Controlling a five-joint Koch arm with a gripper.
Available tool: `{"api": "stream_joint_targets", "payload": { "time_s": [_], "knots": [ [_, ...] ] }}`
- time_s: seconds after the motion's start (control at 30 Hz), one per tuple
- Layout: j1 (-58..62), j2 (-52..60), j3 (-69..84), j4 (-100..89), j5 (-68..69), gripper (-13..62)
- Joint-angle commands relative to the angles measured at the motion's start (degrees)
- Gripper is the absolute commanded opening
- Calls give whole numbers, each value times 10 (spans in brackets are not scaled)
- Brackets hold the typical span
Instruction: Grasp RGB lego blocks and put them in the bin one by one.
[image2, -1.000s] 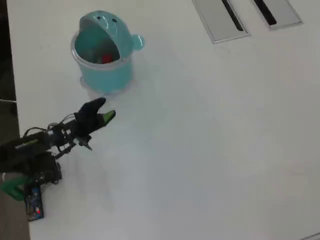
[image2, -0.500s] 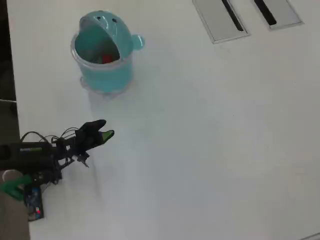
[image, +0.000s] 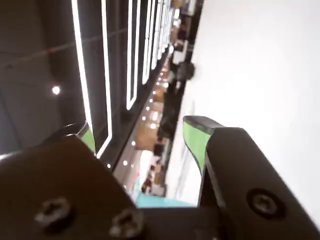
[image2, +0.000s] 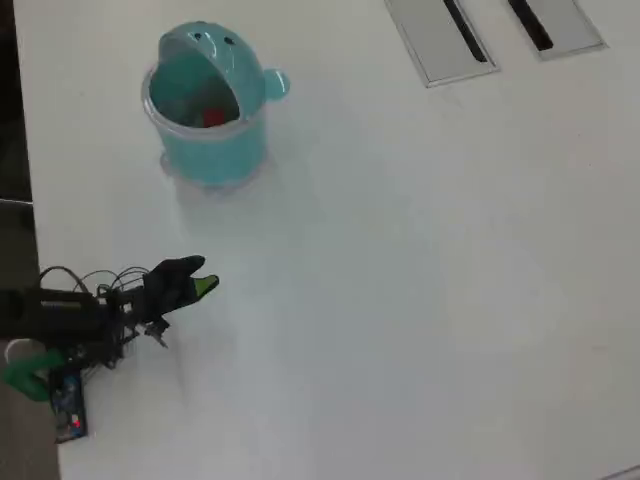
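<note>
A: The pincer (image2: 200, 283) is retreating from the bin (image2: 205, 155) toward its base, jaws standing apart, gripping nothing.

B: On the tabletop (image2: 420, 280), farther off, the bin is holding a red block (image2: 213, 118); no loose blocks are showing, so sorting is probably finishing.

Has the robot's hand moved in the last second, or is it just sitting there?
Yes. In the overhead view the hand has pulled back, down the picture and away from the teal bin, which has stayed put.

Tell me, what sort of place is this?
Probably an office or meeting room: a large white table with two built-in cable hatches, and long strip ceiling lights in the wrist view.
</note>
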Motion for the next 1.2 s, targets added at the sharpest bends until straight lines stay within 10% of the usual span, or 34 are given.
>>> {"api": "stream_joint_targets", "payload": {
  "time_s": [0.0,0.63,1.17],
  "knots": [
    [-1,40,-7,-67,2,322],
    [-5,40,81,-123,17,335],
    [32,38,81,187,13,348]
  ]
}}
